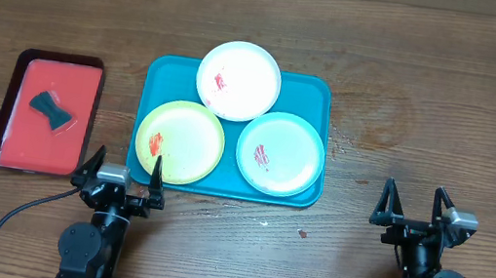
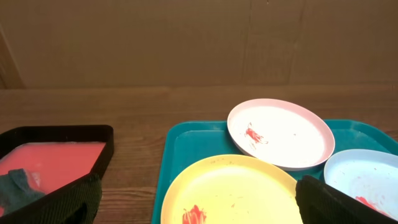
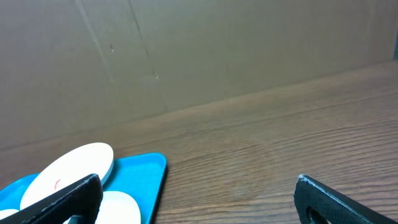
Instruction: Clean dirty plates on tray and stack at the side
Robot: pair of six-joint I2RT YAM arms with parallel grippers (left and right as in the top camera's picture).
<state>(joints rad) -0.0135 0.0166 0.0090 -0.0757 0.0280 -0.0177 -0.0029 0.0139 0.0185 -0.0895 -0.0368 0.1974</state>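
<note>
Three lie on the tray [image 1: 164, 78] near the middle of the desk [image 1: 454, 81]: the white plate [image 1: 239, 80] toward the far edge, the yellow-green plate [image 1: 180, 142] and the light blue plate [image 1: 280, 154] nearer, all with red smears. The left pincer [image 1: 127, 162] and right pincer [image 1: 413, 193] wait at the near edge, both spread and holding nothing. The white plate seems to overlap its neighbours' rims, so lifting one of them first may tip it.

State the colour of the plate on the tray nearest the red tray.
The plate is yellow-green, smeared red; clearest in the overhead view.
</note>
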